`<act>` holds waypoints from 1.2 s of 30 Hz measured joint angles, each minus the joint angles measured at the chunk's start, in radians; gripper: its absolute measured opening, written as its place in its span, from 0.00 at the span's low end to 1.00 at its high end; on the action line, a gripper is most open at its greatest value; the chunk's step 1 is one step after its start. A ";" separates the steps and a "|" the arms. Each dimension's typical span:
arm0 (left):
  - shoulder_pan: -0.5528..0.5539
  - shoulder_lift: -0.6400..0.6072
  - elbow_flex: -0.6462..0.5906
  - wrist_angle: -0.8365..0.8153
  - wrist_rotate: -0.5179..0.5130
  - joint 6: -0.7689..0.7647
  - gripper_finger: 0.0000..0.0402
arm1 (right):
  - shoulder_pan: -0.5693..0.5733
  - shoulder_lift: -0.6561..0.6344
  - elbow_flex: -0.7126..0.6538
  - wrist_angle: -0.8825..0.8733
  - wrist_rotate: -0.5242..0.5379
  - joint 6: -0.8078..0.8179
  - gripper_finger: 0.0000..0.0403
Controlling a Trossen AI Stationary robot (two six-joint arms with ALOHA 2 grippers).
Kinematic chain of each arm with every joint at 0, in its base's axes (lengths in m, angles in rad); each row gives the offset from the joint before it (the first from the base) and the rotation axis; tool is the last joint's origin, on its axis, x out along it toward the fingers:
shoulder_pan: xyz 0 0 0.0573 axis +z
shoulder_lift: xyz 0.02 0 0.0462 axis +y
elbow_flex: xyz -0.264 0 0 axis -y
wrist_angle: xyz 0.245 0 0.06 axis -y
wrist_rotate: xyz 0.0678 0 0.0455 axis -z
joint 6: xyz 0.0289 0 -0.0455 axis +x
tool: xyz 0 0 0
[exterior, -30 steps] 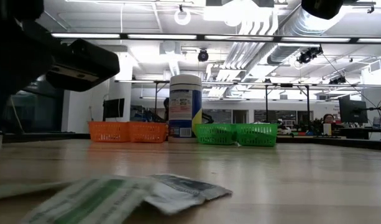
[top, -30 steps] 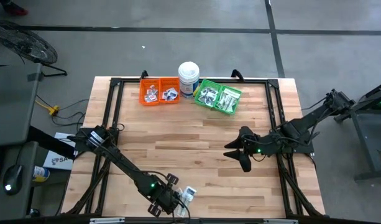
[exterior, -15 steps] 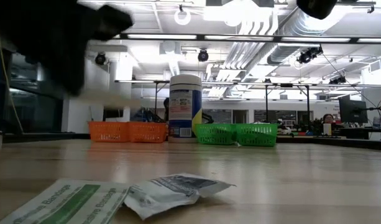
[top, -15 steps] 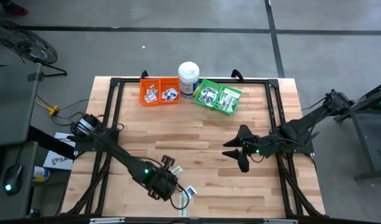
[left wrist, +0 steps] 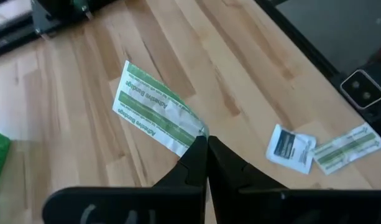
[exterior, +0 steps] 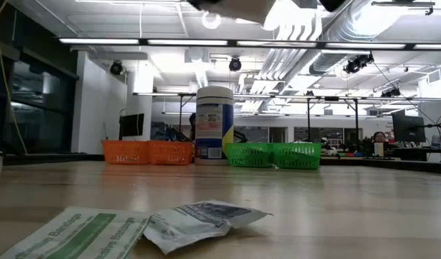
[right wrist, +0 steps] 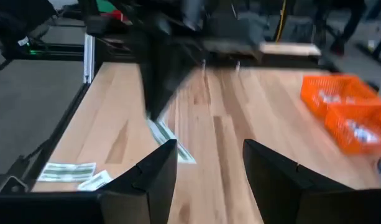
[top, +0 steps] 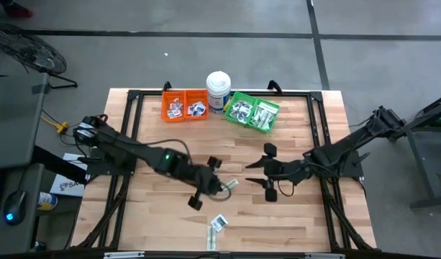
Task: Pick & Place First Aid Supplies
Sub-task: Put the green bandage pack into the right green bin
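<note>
My left gripper (top: 219,184) hovers over the middle of the table, shut on a green-and-white bandage strip (left wrist: 154,111), which also shows in the high view (top: 232,184). My right gripper (top: 259,173) stands open just to the right of it, fingers apart and empty (right wrist: 209,180). A square white packet (top: 219,221) and another strip (top: 211,236) lie flat on the table near its front edge. They fill the foreground of the low view, packet (exterior: 200,220) and strip (exterior: 76,234). My left gripper pinches one end of the bandage strip (left wrist: 197,132) between its two fingertips. The fingers slant down toward the table's right side. The strip sticks out ahead of the fingertips, lifted clear of the table.
At the far edge stand an orange bin (top: 184,106), a white round tub (top: 218,88) and a green bin (top: 252,113), the bins holding packets. A black frame (top: 134,129) runs around the tabletop. Bare wood lies between the grippers and the bins.
My left gripper has risen from the front edge and swung toward the table's middle, carrying the strip up clear of the wood. The square packet and the other strip stayed on the table. My right gripper has rolled and moved a little toward the left gripper, still open.
</note>
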 joint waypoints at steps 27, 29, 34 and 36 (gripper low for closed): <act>0.235 0.000 0.000 0.031 0.232 0.033 0.00 | -0.226 0.060 0.000 -0.083 -0.338 -0.468 0.55; 0.235 0.000 0.000 0.031 0.227 0.033 0.00 | -0.233 0.084 0.000 -0.064 -0.340 -0.467 0.54; 0.235 0.000 0.000 0.028 0.223 0.036 0.00 | -0.246 0.126 0.000 0.028 -0.339 -0.488 0.50; 0.234 0.000 0.000 0.024 0.221 0.036 0.00 | -0.253 0.132 0.000 0.043 -0.338 -0.489 0.48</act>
